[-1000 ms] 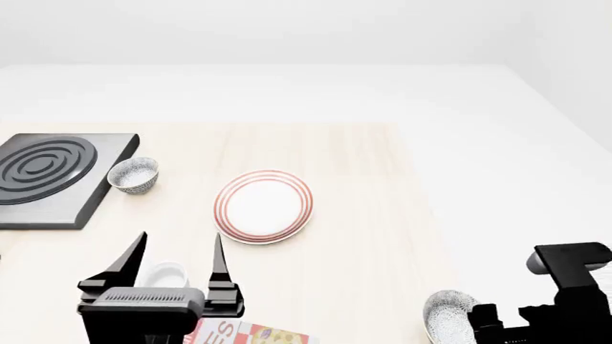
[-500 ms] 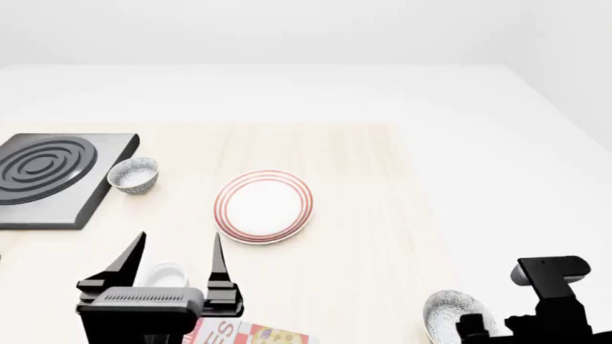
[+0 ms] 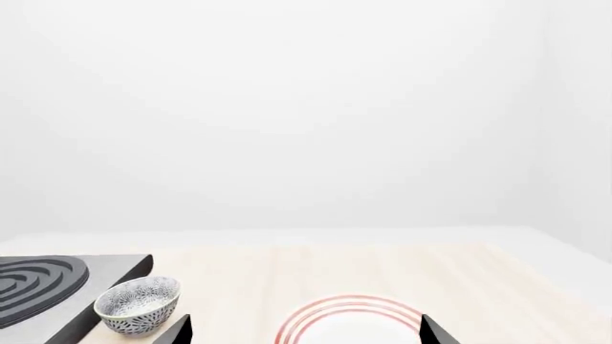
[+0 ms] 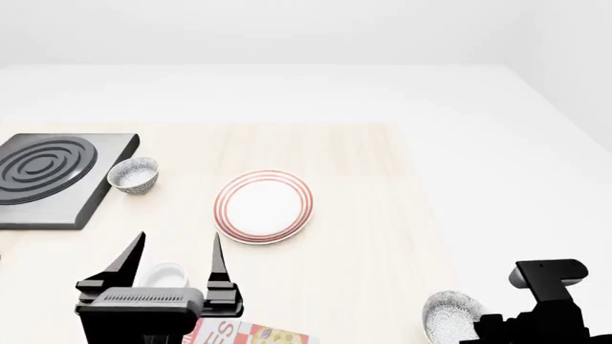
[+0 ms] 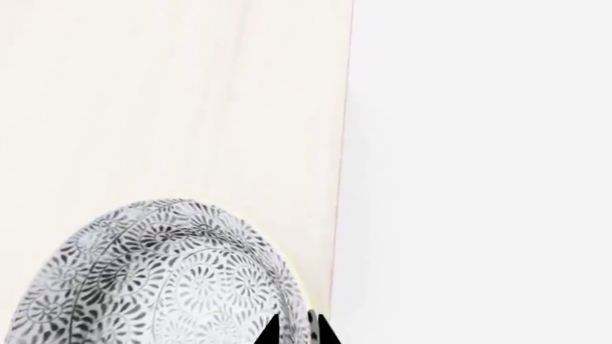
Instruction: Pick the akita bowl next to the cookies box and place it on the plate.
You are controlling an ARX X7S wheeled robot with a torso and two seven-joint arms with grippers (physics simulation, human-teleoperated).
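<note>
The akita bowl, speckled grey-black, sits at the table's near right corner, right of the cookies box. In the right wrist view the akita bowl fills the lower left. My right gripper has its two dark fingertips close together, one on each side of the bowl's rim on the side nearest the table edge. In the head view my right gripper is a dark mass against the bowl. The red-ringed plate lies mid-table. My left gripper stands open over a white cup, holding nothing.
A twin speckled bowl stands beside a dark stove plate at the left. A small white cup sits under the left gripper. The table's right edge runs just beside the akita bowl. The wooden tabletop separates bowl and plate.
My right arm has come down and towards the bowl, its wrist ending closer to the rim. The bowl, the plate and the left arm have not moved.
</note>
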